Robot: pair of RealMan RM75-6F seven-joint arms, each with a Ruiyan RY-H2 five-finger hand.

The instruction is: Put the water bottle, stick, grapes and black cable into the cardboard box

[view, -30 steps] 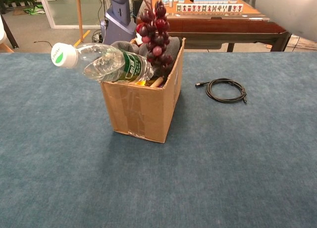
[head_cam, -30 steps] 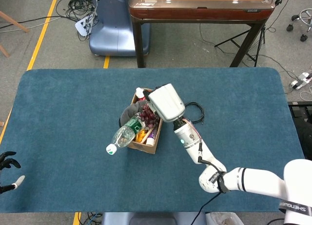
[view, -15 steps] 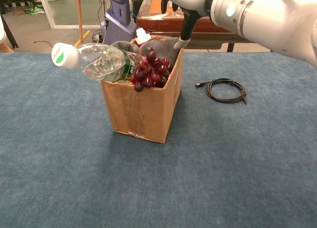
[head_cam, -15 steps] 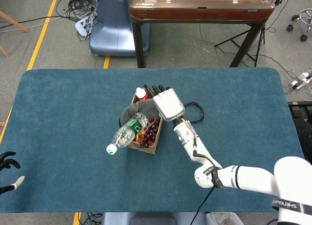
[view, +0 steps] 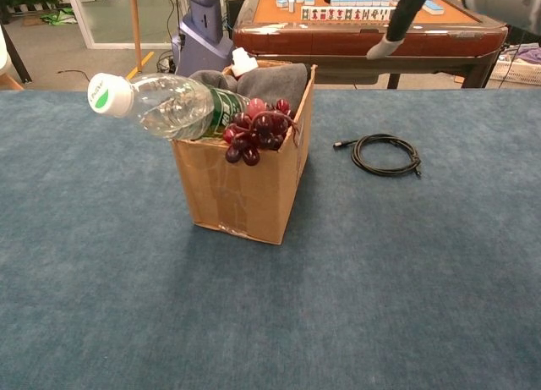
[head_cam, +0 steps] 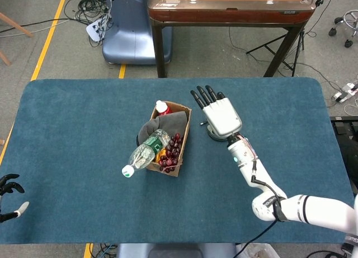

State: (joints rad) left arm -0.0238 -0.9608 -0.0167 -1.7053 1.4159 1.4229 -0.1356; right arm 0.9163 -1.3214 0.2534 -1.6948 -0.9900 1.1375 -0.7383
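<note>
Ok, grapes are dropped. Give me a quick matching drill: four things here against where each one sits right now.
Things:
1. water bottle
2. grapes
3. black cable
4. right hand

Places:
A. coiled on the table, outside the box
B. above the table beside the box, fingers spread
C. draped over the cardboard box rim
D. lying in the box, cap end sticking out

Pairs: 1-D, 2-C, 3-A, 4-B
</note>
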